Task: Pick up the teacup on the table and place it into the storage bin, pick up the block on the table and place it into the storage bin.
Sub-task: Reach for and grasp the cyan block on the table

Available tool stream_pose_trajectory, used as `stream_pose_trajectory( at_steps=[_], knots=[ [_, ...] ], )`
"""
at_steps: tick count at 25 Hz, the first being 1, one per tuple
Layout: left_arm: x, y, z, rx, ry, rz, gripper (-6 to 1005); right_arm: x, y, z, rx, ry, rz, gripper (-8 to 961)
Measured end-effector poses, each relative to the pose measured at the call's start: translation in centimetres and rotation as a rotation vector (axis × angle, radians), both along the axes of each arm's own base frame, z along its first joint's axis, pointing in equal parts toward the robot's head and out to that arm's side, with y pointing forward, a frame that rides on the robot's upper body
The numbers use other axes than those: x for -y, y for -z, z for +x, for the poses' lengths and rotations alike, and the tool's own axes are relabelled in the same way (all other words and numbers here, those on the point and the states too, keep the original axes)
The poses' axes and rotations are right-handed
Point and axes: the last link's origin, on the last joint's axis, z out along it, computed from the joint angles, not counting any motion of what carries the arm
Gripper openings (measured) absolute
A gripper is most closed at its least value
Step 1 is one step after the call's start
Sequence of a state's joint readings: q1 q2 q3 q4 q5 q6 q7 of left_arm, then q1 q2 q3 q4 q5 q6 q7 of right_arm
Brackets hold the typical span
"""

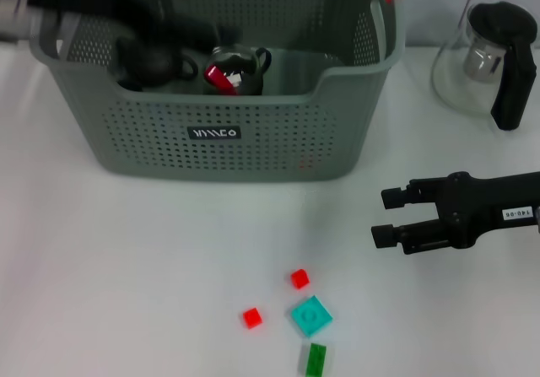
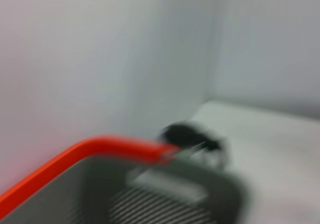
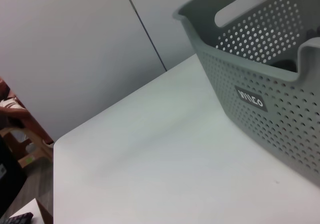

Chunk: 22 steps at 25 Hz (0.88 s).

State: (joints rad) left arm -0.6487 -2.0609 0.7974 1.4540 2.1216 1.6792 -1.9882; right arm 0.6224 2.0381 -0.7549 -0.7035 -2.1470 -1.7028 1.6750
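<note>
The storage bin [image 1: 253, 137] stands at the back middle of the table, grey-green and perforated, with a black label facing me. Inside it lies a dark teacup [image 1: 243, 63] with a red piece [image 1: 221, 79] against it. My left gripper [image 1: 169, 56] moves above the bin from the left. Several small blocks lie on the table in front: two red ones [image 1: 299, 278] [image 1: 251, 317], a teal one [image 1: 311, 315] and a green one [image 1: 315, 358]. My right gripper [image 1: 381, 217] hovers open and empty, to the right of the blocks. The right wrist view shows the bin's labelled wall [image 3: 260, 98].
A glass teapot [image 1: 494, 61] with a black lid and handle stands at the back right, beside the bin. The bin's orange-red handle clip [image 2: 95, 151] shows in the blurred left wrist view. White table [image 3: 165, 159] stretches to the left of the bin.
</note>
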Motion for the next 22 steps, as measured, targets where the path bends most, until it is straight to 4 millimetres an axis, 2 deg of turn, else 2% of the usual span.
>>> stream_pose_trajectory(
  at_steps=[3,11,16,22],
  knots=[
    [3.8,1.1,-0.6,0.086,0.14,-0.104,925,0.0,-0.3,-0.2,0.008,-0.029,-0.009,868],
    [9.1,3.9,-3.3,0.237,0.325,-0.266,924,-0.3,-1.5,-0.6,0.075,-0.144,-0.063,869],
    [10.7,6.2,-4.8,0.275,0.408,-0.309,923,-0.8,-1.4,-1.4,0.148,-0.234,-0.095,869],
    [11.0,8.2,-6.0,0.29,0.424,-0.331,922,-1.9,-0.7,-3.8,0.245,-0.351,-0.143,869]
  ],
)
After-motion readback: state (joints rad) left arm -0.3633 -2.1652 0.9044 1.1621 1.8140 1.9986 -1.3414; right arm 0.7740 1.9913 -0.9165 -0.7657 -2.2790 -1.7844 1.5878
